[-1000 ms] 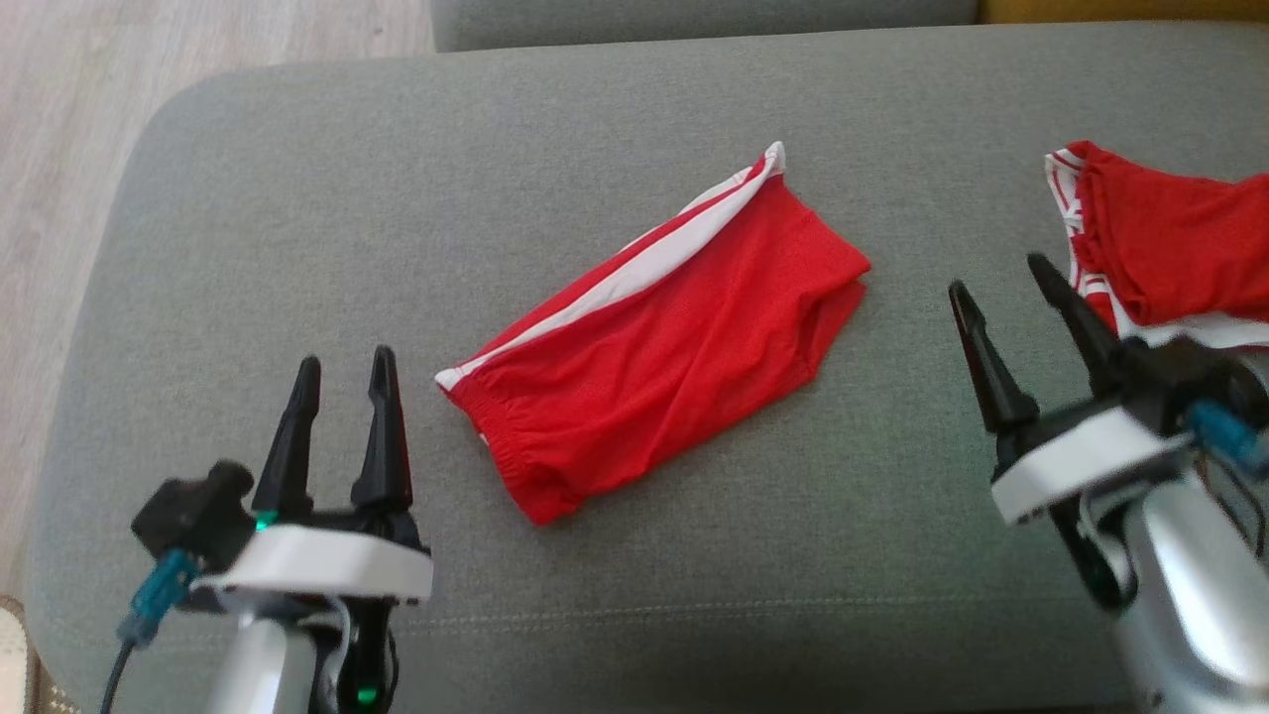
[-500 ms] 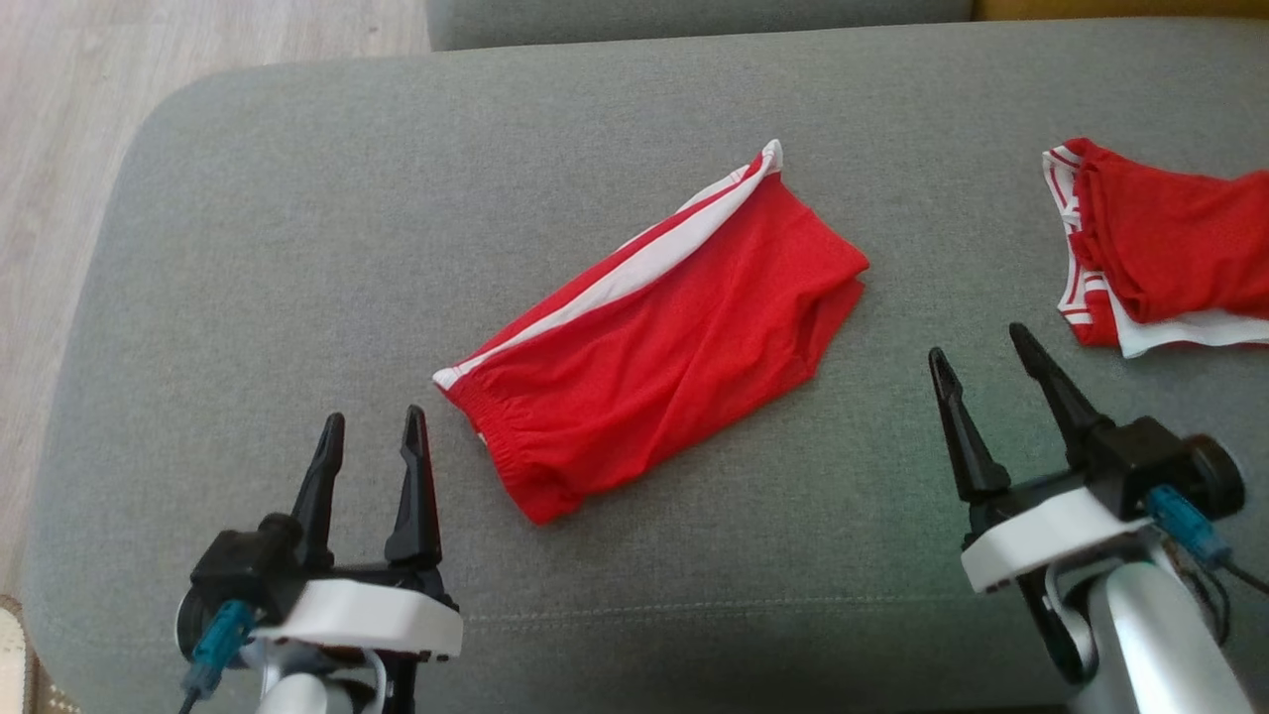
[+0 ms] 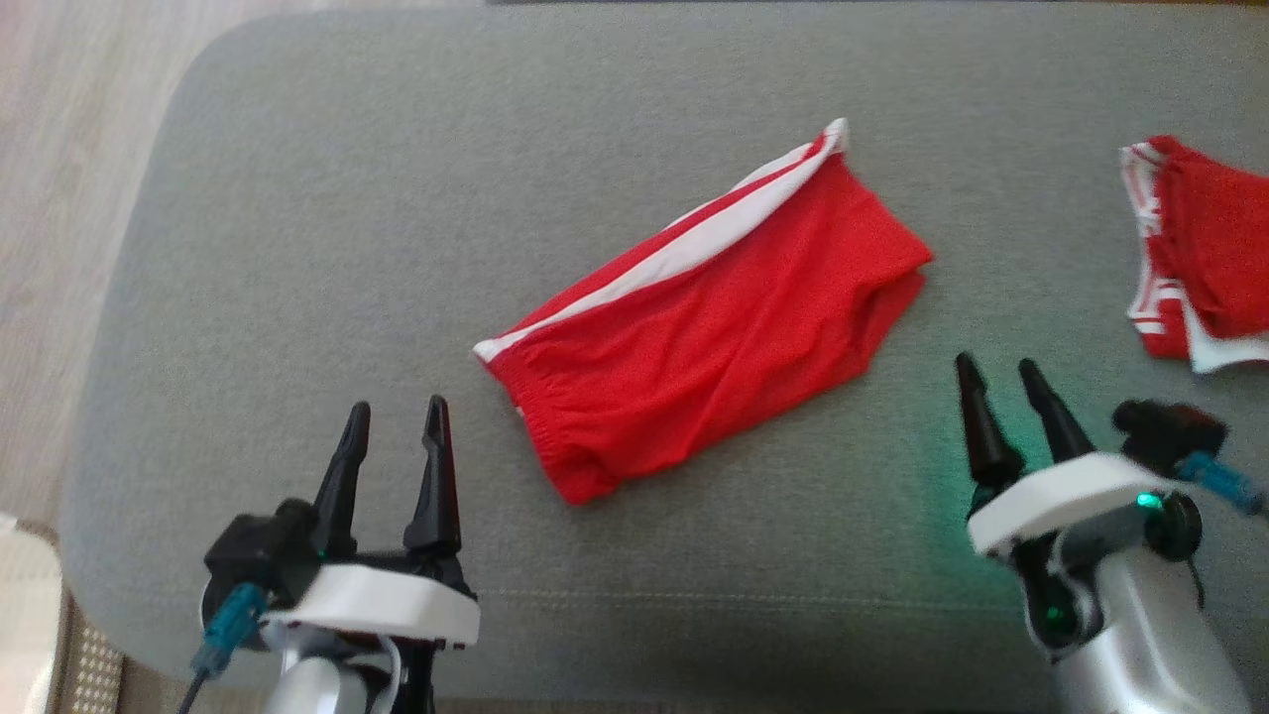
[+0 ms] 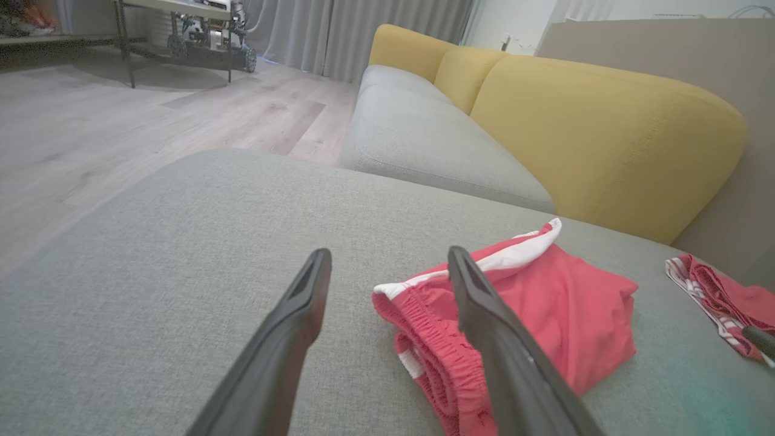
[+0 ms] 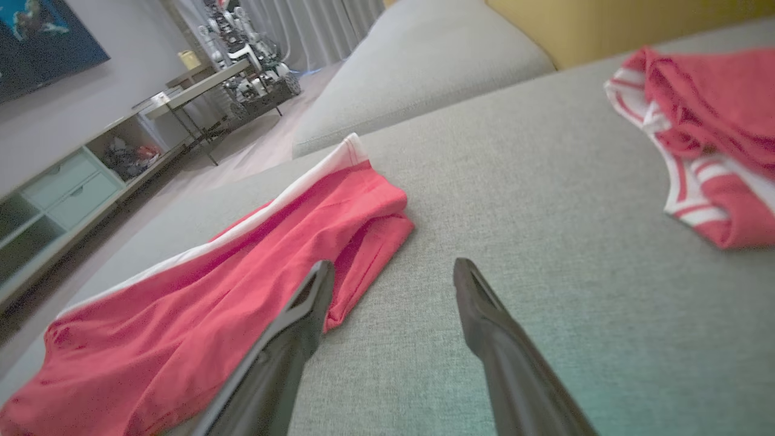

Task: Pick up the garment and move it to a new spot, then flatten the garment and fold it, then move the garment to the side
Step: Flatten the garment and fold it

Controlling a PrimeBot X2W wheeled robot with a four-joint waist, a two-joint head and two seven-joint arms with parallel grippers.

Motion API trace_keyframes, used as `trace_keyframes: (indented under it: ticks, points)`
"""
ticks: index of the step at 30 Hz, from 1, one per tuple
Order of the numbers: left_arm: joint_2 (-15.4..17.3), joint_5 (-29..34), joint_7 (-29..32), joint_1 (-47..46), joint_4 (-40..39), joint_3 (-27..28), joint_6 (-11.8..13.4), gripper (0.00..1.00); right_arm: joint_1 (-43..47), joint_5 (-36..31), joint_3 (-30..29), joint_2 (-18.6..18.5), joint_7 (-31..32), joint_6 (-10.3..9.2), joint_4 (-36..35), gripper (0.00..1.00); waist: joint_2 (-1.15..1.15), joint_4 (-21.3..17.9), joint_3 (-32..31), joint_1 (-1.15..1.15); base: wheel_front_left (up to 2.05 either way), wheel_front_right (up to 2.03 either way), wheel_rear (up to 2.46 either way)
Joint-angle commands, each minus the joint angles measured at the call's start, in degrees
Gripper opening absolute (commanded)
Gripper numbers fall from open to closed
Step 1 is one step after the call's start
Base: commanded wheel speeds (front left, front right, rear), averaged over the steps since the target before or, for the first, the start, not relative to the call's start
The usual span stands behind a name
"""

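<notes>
The garment [image 3: 714, 317] is a pair of red shorts with a white side stripe, lying folded in half and slanted across the middle of the grey cushion [image 3: 397, 198]. It shows too in the left wrist view [image 4: 545, 303] and the right wrist view [image 5: 212, 284]. My left gripper [image 3: 395, 409] hovers open near the front edge, just left of the elastic waistband, touching nothing. Off the garment's right leg end, my right gripper [image 3: 999, 365] is open with nothing between its fingers.
A second red garment with white stripes [image 3: 1200, 258] lies crumpled at the cushion's right edge, also in the right wrist view [image 5: 702, 133]. Wooden floor [image 3: 59, 149] runs along the left. A yellow sofa back [image 4: 605, 133] stands behind. The cushion's front seam [image 3: 694, 600] lies near my wrists.
The right gripper has drawn back toward me from beside the second garment. The left gripper has shifted slightly right and nearer. The camera has tilted, shifting the whole picture. Both grippers stayed open.
</notes>
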Motion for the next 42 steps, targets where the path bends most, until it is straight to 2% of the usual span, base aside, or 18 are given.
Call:
trace_keyframes:
  ticks: [1, 6, 9, 21, 42]
  points:
    - [-0.03, -1.25, -0.69, -3.19, -1.83, 1.31, 0.00, 1.00, -3.62, 4.23, 0.05, 0.40, 1.53, -0.02, -0.04, 1.00, 0.00, 1.99, 1.62, 0.00, 0.00, 0.00, 0.00]
    - [-0.04, -2.50, -0.69, -4.08, -1.69, -0.16, 0.44, 1.00, -7.53, 15.12, -3.29, 0.66, 6.89, -0.02, 4.47, 1.00, 0.00, 5.20, 3.74, 0.00, 0.00, 0.00, 0.00]
    - [-0.04, -5.62, -0.69, -4.35, -1.03, -0.32, 1.44, 1.00, -9.58, 16.94, -5.19, 0.36, 8.80, -0.02, 7.41, 1.00, 0.00, 6.92, 4.86, 0.00, 0.00, 0.00, 0.00]
    - [-0.04, -7.36, -0.69, -5.53, 1.26, -2.27, 2.63, 1.00, -15.18, 30.33, -10.22, 0.80, 16.17, -0.02, 13.98, 1.00, 0.00, 11.30, 6.37, 0.00, 0.00, 0.00, 0.00]
    - [-0.04, -5.23, -0.69, -5.98, 1.58, -4.20, 2.62, 1.00, -19.34, 32.05, -6.98, 0.89, 19.91, -0.02, 20.15, 1.00, 0.00, 12.01, 6.90, 0.00, 0.00, 0.00, 0.00]
